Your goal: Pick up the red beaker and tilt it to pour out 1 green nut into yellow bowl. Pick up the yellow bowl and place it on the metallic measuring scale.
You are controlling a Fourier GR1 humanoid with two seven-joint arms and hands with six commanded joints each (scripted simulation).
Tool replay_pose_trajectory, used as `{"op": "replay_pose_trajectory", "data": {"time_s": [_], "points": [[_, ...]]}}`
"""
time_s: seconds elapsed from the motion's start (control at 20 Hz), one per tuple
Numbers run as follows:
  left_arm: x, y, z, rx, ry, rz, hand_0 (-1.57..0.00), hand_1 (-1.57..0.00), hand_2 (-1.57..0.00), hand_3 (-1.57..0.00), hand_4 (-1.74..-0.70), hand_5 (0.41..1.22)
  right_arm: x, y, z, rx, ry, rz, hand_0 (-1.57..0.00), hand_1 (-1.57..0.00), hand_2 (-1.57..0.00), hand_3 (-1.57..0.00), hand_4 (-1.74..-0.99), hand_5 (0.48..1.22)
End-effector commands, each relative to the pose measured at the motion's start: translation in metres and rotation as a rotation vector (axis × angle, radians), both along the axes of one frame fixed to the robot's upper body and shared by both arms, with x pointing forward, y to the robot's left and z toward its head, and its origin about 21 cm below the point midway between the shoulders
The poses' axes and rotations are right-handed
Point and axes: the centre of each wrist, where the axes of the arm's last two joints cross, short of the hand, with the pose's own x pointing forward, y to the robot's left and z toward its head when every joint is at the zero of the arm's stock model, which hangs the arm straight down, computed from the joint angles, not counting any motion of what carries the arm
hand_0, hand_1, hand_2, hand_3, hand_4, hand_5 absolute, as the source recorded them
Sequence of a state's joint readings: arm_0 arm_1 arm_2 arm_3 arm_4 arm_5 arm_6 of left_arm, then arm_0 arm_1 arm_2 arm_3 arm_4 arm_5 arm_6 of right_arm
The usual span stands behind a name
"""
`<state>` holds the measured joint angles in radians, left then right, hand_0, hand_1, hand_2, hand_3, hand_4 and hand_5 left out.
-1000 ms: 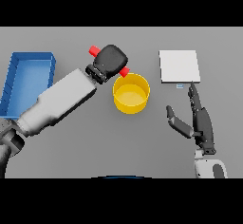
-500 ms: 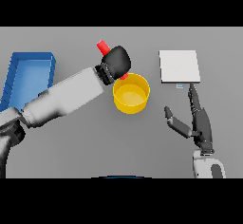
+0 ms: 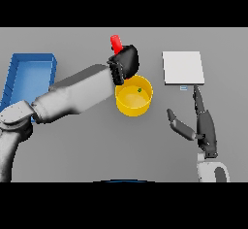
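Resting on my grey tabletop, the yellow bowl now holds a green nut; my left hand stays curled round the red beaker at its 11 o'clock, right hand spread.

Bare table lies between the yellow bowl and the scale. The left hand and its arm overhang the bowl's left rim; the right hand stands near the scale's front edge.

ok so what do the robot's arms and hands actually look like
Both arms are smooth rounded shells in light grey and white, built from tube-like segments. The left arm shows a darker grey joint near its lower end. Each ends in a dark, near-black hand: the left hand looks bulky, the right hand has long slim fingers on a white wrist cuff. No cables or markings show.
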<state>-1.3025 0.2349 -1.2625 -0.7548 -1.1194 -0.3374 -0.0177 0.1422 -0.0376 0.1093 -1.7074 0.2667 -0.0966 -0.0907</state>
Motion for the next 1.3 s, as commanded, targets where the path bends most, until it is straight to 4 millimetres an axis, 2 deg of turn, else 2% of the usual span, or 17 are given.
{"op": "replay_pose_trajectory", "data": {"time_s": [0.0,0.1,0.2,0.3,0.35,0.4,0.45,0.55,0.65,0.75,0.8,0.9,1.05,1.15,1.25], "points": [[0.001,-0.002,0.002,0.018,-0.013,-0.015,-1.57,-1.57,-1.57,-1.57,-1.73,1.221,0.003,0.003,0.001,0.001,-0.004,0.008,0.0,0.0,0.0,0.0,-1.206,0.591],[0.002,-0.007,0.007,0.048,-0.031,-0.05,-1.57,-1.57,-1.57,-1.57,-1.73,1.221,-0.002,0.003,-0.002,0.0,-0.005,0.003,0.0,0.0,0.0,0.0,-1.209,0.593],[0.004,-0.003,0.013,0.079,-0.036,-0.055,-1.57,-1.57,-1.57,-1.57,-1.73,1.221,-0.001,0.001,-0.001,-0.004,-0.012,0.003,0.0,0.0,0.0,0.0,-1.207,0.594],[0.01,-0.004,0.034,0.054,-0.049,-0.047,-1.57,-1.57,-1.57,-1.57,-1.73,1.221,0.0,0.0,-0.002,-0.014,0.005,0.0,0.0,0.0,0.0,0.0,-1.206,0.592],[0.017,-0.001,0.051,0.035,-0.078,-0.05,-1.57,-1.57,-1.57,-1.57,-1.73,1.221,-0.001,0.001,-0.001,-0.018,-0.013,0.001,0.0,0.0,0.0,0.0,-1.209,0.592],[0.023,-0.002,0.069,0.007,-0.108,-0.046,-1.57,-1.57,-1.57,-1.49,-1.73,1.221,0.001,0.001,0.001,-0.021,-0.018,0.002,0.0,0.0,0.0,0.0,-1.203,0.592],[0.028,0.001,0.086,-0.017,-0.134,-0.026,-1.57,-1.57,-1.4,-1.51,-1.68,1.221,0.001,-0.001,-0.003,-0.022,-0.007,-0.005,0.0,0.0,0.0,0.0,-1.201,0.592],[0.037,0.01,0.118,-0.084,-0.171,0.001,-1.57,-1.57,-1.46,-1.04,-1.7,1.221,0.005,0.003,-0.001,-0.002,-0.019,0.007,0.0,0.0,0.0,0.0,-1.186,0.596],[0.048,0.025,0.148,-0.163,-0.21,0.059,-1.57,-1.57,-1.5,-1.23,-1.7,1.221,0.005,0.002,0.001,0.015,-0.028,0.019,0.0,0.0,0.0,0.0,-1.181,0.593],[0.056,0.037,0.176,-0.288,-0.238,0.16,-1.57,-1.57,-1.53,-1.35,-1.71,1.221,0.003,0.001,0.0,0.051,-0.021,0.03,0.0,0.0,0.0,0.0,-1.183,0.595],[0.062,0.047,0.18,-0.375,-0.218,0.226,-1.57,-1.57,-1.53,-1.4,-1.72,1.221,0.001,0.002,0.0,0.057,-0.031,0.037,0.0,0.0,0.0,0.0,-1.193,0.597],[0.073,0.084,0.198,-0.602,-0.208,0.379,-1.57,-1.57,-1.55,-1.38,-1.73,1.221,0.003,0.003,-0.001,0.049,-0.014,0.037,0.0,0.0,0.0,0.0,-1.199,0.594],[0.084,0.142,0.199,-0.927,-0.171,0.577,-1.57,-1.57,-1.56,-1.37,-1.73,1.221,0.005,0.001,0.0,0.058,-0.024,0.045,0.0,0.0,0.0,0.0,-1.224,0.592],[0.085,0.182,0.191,-1.107,-0.148,0.634,-1.57,-1.57,-1.56,-1.4,-1.74,1.221,0.005,-0.003,-0.003,0.043,-0.027,0.046,0.0,0.0,0.0,0.0,-1.222,0.587],[0.083,0.214,0.177,-1.263,-0.133,0.686,-1.57,-1.57,-1.57,-1.43,-1.74,1.221,0.007,-0.002,-0.002,0.044,-0.04,0.06,0.0,0.0,0.0,0.0,-1.222,0.586]]}}
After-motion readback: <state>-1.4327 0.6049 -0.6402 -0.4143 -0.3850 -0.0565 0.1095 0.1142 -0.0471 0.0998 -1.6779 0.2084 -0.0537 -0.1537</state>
